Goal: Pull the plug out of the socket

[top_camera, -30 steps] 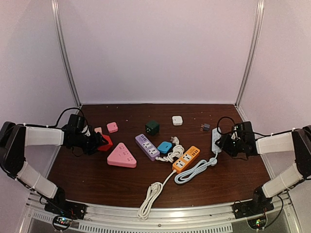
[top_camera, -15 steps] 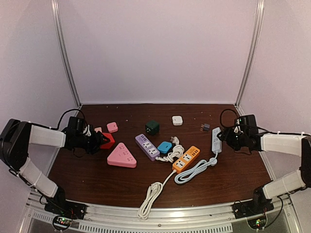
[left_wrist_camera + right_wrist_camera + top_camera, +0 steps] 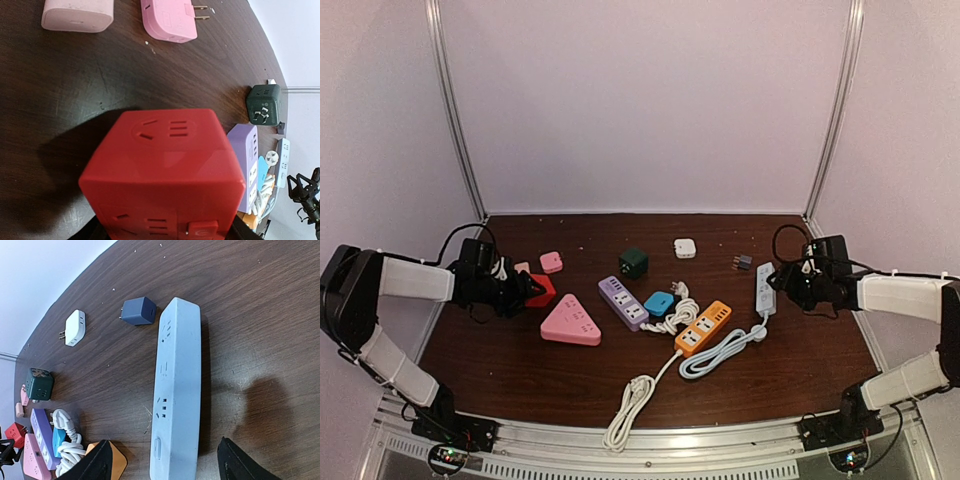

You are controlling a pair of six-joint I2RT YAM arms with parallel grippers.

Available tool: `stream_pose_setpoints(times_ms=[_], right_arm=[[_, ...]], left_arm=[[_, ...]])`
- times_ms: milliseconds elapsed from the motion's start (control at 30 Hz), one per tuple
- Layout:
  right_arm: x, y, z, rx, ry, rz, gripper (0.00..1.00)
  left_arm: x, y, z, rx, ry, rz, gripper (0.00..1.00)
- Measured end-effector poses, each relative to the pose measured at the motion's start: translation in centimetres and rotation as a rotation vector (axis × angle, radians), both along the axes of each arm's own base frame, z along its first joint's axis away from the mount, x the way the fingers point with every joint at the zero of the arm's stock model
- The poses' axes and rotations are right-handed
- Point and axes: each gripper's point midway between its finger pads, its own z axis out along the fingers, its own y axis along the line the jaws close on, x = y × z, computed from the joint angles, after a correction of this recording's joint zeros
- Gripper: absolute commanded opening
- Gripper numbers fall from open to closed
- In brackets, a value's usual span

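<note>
My left gripper [image 3: 162, 234] is shut on a red cube socket [image 3: 160, 165] that rests on the dark table at the left; no plug shows in its visible faces. In the top view the cube [image 3: 541, 291] sits at the tip of that gripper [image 3: 523, 291]. My right gripper [image 3: 165, 465] stands open, one finger on each side of the switch end of a pale blue power strip [image 3: 177, 390], not touching it. A small grey-blue plug [image 3: 140, 310] lies loose on the table by the strip's far end, prongs out. In the top view the strip [image 3: 765, 288] lies flat beside the right gripper [image 3: 786, 285].
A pink triangular socket [image 3: 571, 322], purple strip [image 3: 622, 302], orange strip [image 3: 703, 327] with coiled white cords [image 3: 670, 315], blue adapter [image 3: 658, 302], dark green cube [image 3: 633, 263] and white plug [image 3: 684, 247] fill the table's middle. Two pink plugs [image 3: 170, 20] lie beyond the red cube.
The right gripper has opened wider and risen a little by the pale blue strip; the strip still lies flat. The left arm has hardly moved.
</note>
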Motion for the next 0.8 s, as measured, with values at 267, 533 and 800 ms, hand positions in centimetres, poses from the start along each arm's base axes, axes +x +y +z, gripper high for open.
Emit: stream_pose_setpoints(times_ms=[267, 533, 800], right_arm=[[0.4, 0.2, 0.8, -0.006, -0.015, 0.01, 0.74], [0.6, 0.3, 1.1, -0.009, -0.023, 0.016, 0.74], [0.6, 0.3, 1.1, -0.016, -0.026, 0.023, 0.74]], left_arm=[[-0.8, 0.7, -0.5, 0.059, 0.044, -0.007, 0.8], [-2.0, 1.8, -1.6, 0.121, 0.107, 0.007, 0.88], [-1.9, 2.4, -0.5, 0.16, 0.09, 0.016, 0.87]])
